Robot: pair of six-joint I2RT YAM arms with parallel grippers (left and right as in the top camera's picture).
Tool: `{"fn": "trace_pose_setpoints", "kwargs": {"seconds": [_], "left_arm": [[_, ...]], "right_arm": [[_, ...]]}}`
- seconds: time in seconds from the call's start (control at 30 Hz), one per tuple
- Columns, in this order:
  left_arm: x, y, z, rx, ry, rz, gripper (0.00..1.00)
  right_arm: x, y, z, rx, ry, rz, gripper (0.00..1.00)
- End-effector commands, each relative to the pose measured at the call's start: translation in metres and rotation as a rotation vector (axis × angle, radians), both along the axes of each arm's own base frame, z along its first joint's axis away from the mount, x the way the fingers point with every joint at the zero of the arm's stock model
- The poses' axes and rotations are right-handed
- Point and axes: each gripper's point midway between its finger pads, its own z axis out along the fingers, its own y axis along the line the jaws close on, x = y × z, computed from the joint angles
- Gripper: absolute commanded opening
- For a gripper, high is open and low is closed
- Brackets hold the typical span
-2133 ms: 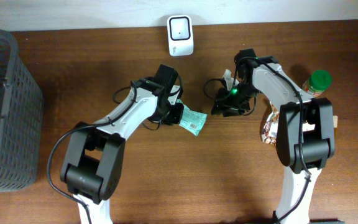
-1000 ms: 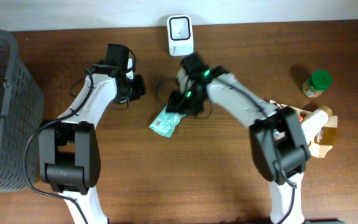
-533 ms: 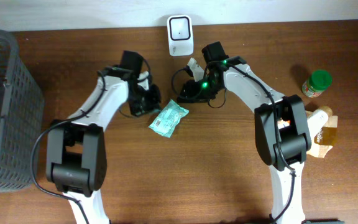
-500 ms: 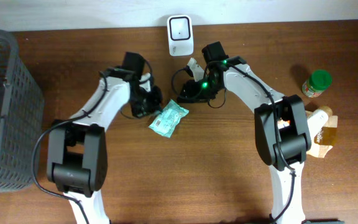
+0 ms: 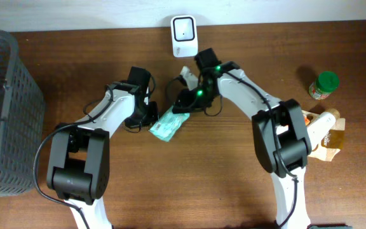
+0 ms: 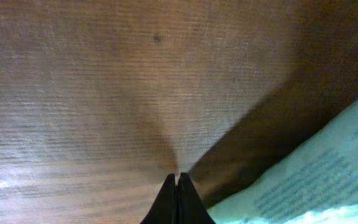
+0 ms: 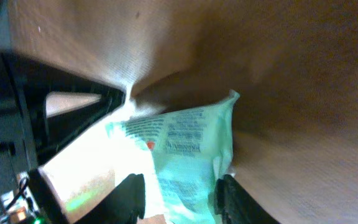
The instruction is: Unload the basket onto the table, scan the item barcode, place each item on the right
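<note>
I am holding my left pincer (image 6: 176, 198) closed, low over the desk (image 5: 234, 178), just beside the green packet (image 5: 168, 123) near its middle; my right pincer (image 7: 179, 196) is gripping the packet's far end between its 2 fingers; the white scanner (image 5: 184, 35) is standing beyond it.

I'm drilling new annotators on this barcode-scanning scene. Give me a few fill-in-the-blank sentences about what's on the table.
The left gripper is ___, holding nothing.
The packet between the fingers of the right gripper is mint ___.
The casing of the scanner is ___.
Missing words: shut; green; white.
</note>
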Motion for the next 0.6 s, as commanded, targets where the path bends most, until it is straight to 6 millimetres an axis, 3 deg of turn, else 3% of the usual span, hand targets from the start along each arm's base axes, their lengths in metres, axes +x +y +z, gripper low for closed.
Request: {"fn": "trace_pose_setpoints", "kwargs": {"seconds": [0.0, 0.17, 0.3, 0.37, 0.43, 0.5, 0.57], "left_arm": [[0.009, 0.011, -0.001, 0.065, -0.053, -0.054, 0.0], [0.022, 0.026, 0.001, 0.125, -0.1, -0.026, 0.0], [0.035, 0.048, 0.003, 0.114, -0.132, 0.038, 0.0], [0.036, 0.058, 0.003, 0.079, -0.12, 0.07, 0.0], [0.035, 0.06, 0.003, 0.019, -0.107, 0.087, 0.0], [0.035, 0.058, 0.004, -0.021, -0.102, 0.091, 0.0], [0.034, 0.052, 0.004, -0.058, -0.098, 0.062, 0.0]], "right_arm": [[-0.016, 0.005, -0.007, -0.06, 0.017, 0.039, 0.31], [-0.039, -0.015, -0.01, -0.117, 0.146, 0.033, 0.29], [-0.072, -0.016, -0.018, -0.222, 0.21, 0.095, 0.29], [-0.079, -0.011, -0.022, -0.232, 0.205, 0.116, 0.28], [-0.07, -0.008, -0.02, -0.22, 0.168, 0.111, 0.26], [-0.05, -0.015, -0.003, -0.198, 0.12, 0.072, 0.27], [-0.03, -0.03, 0.011, -0.176, 0.085, 0.018, 0.37]]}}
